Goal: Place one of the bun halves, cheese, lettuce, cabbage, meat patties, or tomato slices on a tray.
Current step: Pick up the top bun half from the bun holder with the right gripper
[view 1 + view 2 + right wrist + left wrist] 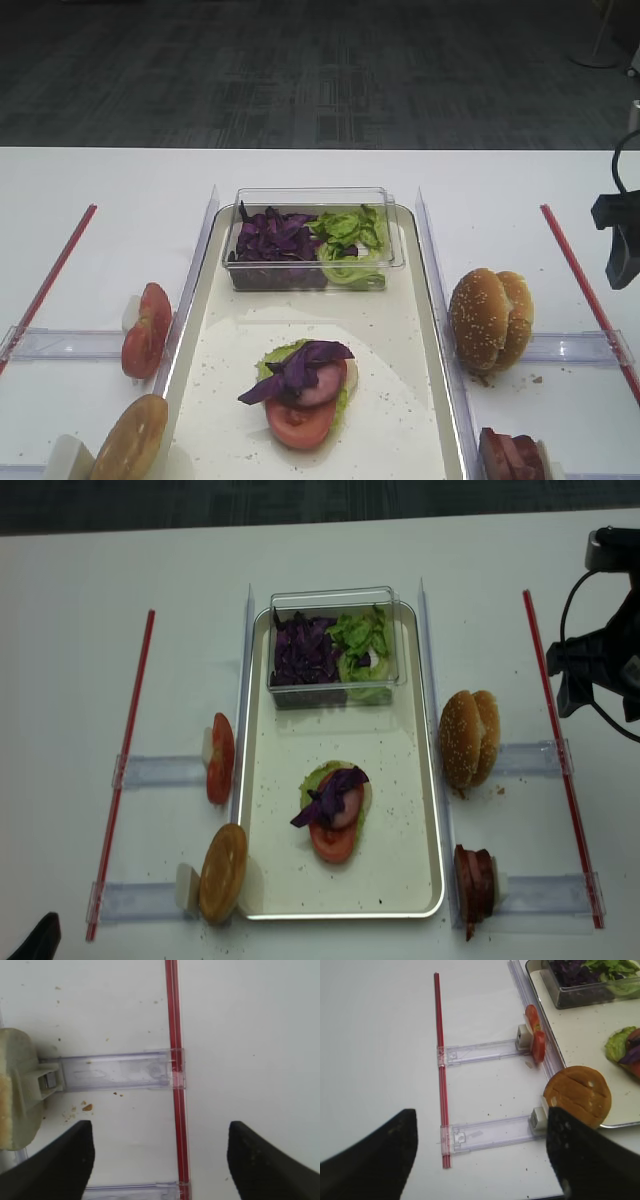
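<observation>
Realsense and exterior high views — meat patties [474, 880]

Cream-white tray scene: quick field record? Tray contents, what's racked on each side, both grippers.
tray: long cream-white tray with silvery rim, crumb-speckled
on tray, far end: small clear plastic box holding dark purple shredded cabbage and crinkly green lettuce
on tray, middle: stack of lettuce, meat, round red tomato slice, cabbage on top
left racks: tomato slices; smooth tan bun
right racks: sesame-seeded bun halves; dark reddish-brown meat patties
right gripper: open, empty, above the red strip
left gripper: open, empty
</observation>
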Controlling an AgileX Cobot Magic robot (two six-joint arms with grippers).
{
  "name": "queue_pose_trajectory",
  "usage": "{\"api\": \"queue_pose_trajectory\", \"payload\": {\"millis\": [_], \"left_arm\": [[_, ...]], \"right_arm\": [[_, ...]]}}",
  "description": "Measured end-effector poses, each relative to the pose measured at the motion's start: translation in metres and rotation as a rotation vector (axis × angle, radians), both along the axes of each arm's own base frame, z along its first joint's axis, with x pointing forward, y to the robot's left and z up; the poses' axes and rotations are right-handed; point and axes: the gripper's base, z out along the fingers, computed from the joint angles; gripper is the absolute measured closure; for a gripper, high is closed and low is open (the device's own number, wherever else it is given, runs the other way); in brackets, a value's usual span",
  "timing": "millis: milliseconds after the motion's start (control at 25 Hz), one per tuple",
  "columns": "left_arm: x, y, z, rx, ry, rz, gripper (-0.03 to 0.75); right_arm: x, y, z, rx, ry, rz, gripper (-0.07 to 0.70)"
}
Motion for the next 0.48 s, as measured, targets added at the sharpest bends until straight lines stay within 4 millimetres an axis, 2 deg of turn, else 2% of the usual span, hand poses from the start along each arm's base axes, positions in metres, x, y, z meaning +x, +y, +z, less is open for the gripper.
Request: {"api": "queue_pose_trajectory", "payload": {"millis": [480], "left_arm": [[0.0,0.0,0.0,0.0,0.0,0.0,0.223]], "right_arm": [[0.0029,0.0063,0.0055,0.074,-0.012,-0.023,0.061]]}}
